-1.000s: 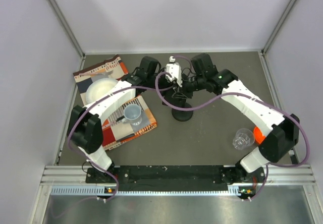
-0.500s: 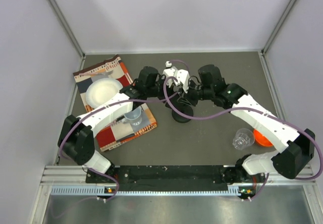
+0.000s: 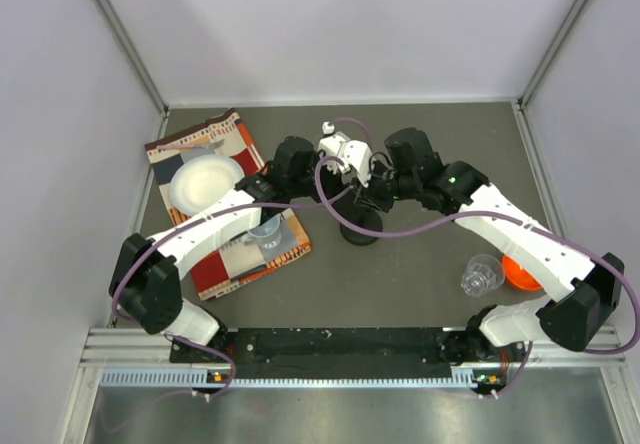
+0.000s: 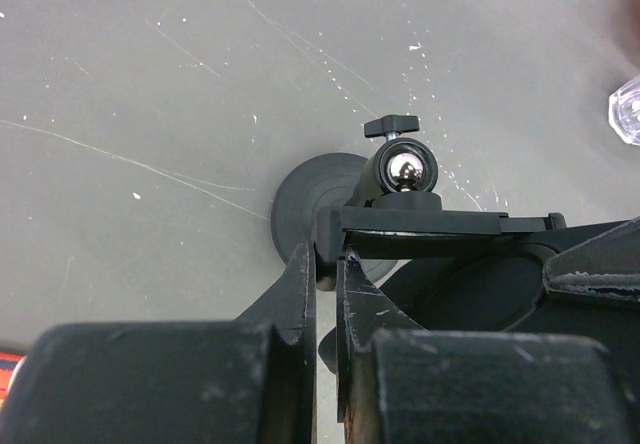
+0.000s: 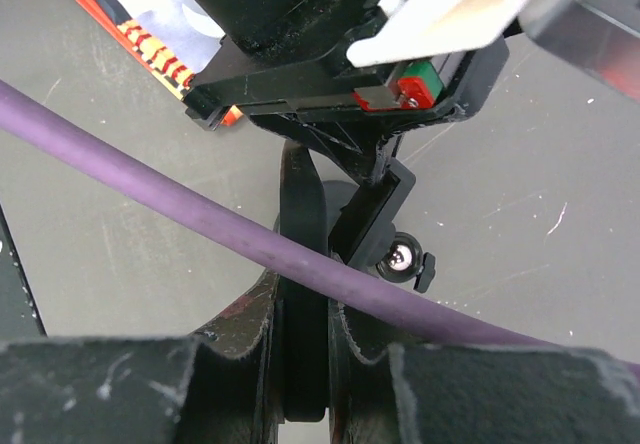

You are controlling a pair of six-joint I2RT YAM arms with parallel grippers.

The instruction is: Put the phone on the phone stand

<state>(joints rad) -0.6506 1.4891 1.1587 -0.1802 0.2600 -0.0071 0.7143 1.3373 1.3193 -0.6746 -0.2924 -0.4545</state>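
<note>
The phone stand [image 3: 360,230] stands mid-table, its disc base [image 4: 300,199], shiny ball joint [image 4: 405,169] and clamp bracket [image 4: 430,222] clear in the left wrist view. My left gripper [image 3: 348,176] [image 4: 326,264] is shut on the left end of that bracket. My right gripper [image 3: 374,190] [image 5: 303,289] is shut on the phone [image 5: 302,194], a thin black slab seen edge-on, held upright just above and beside the bracket [image 5: 375,214]. In the top view both grippers hide the phone.
A purple cable [image 5: 150,184] crosses in front of the right gripper. A checked cloth [image 3: 235,124] at the left holds a white plate [image 3: 200,179] and a clear cup [image 3: 265,229]. Another clear cup [image 3: 483,274] and an orange object [image 3: 520,269] sit at the right.
The left arm has turned a little, keeping its gripper on the stand's top. The right arm has shifted a little and still holds the phone close over the stand.
</note>
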